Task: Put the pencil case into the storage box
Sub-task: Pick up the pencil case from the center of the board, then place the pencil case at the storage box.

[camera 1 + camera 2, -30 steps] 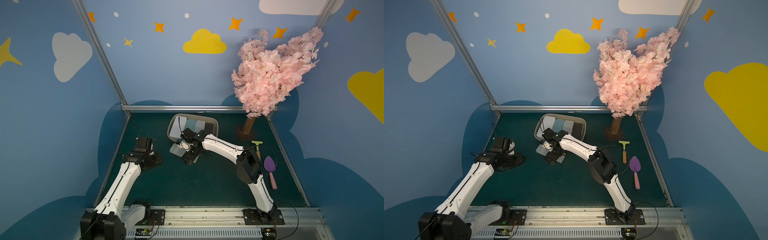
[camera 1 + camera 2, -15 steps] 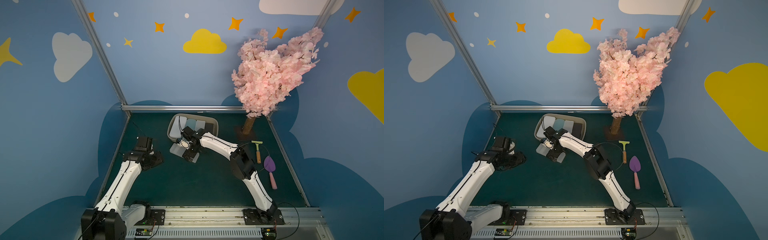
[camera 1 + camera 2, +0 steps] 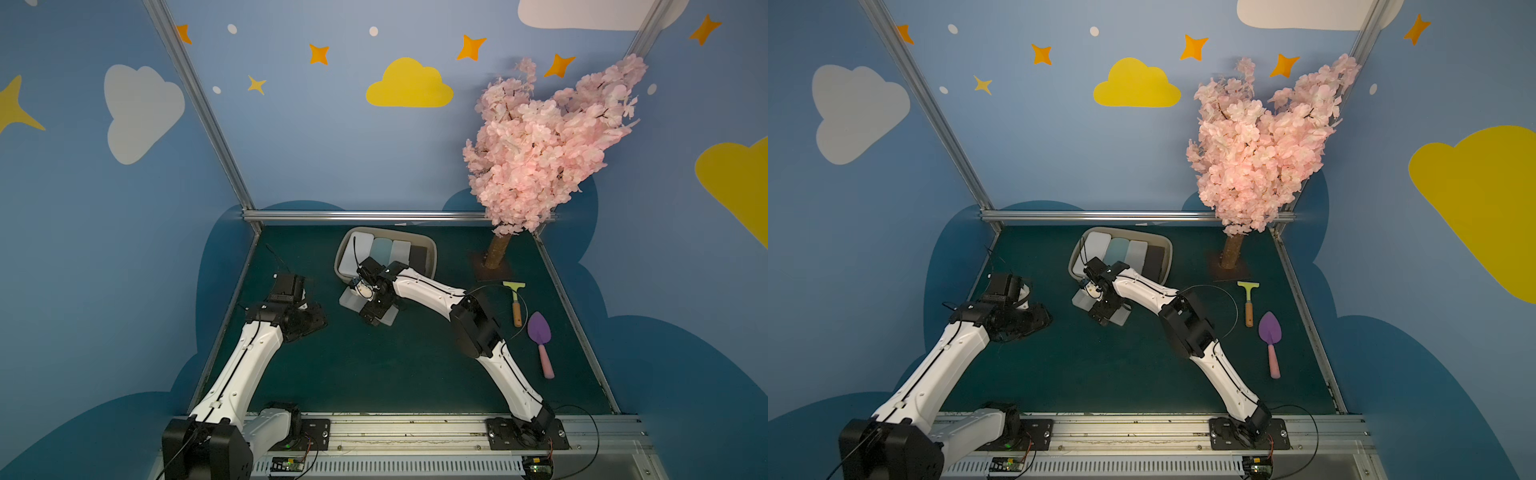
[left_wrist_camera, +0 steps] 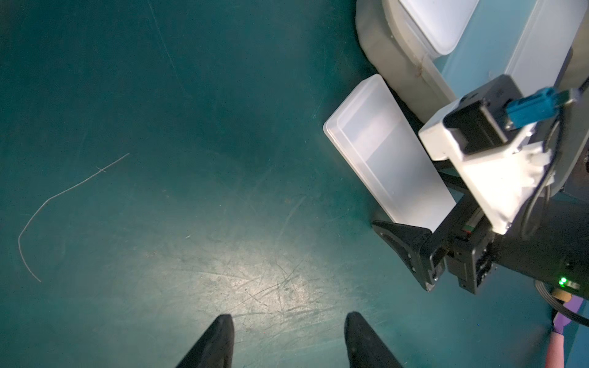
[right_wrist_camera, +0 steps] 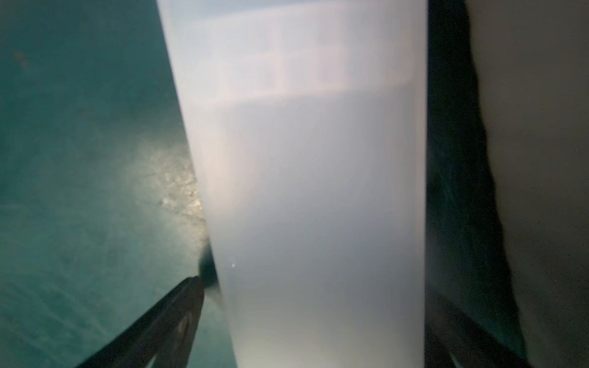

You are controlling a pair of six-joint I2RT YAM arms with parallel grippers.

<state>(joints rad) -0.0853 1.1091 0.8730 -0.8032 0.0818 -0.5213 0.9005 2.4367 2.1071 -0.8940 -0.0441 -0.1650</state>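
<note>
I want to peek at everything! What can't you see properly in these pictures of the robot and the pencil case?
Inside the pencil case: frosted plastic, blurry in the right wrist view.
Its middle: under the right gripper in both top views.
Near wall of the storage box: partly behind the right arm in both top views.
The left gripper: its fingers run off the left wrist view's edge.

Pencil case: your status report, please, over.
Left claw open, empty. Right claw open, astride frosted pencil case on mat, just outside storage box. Nothing seen in the way.
</note>
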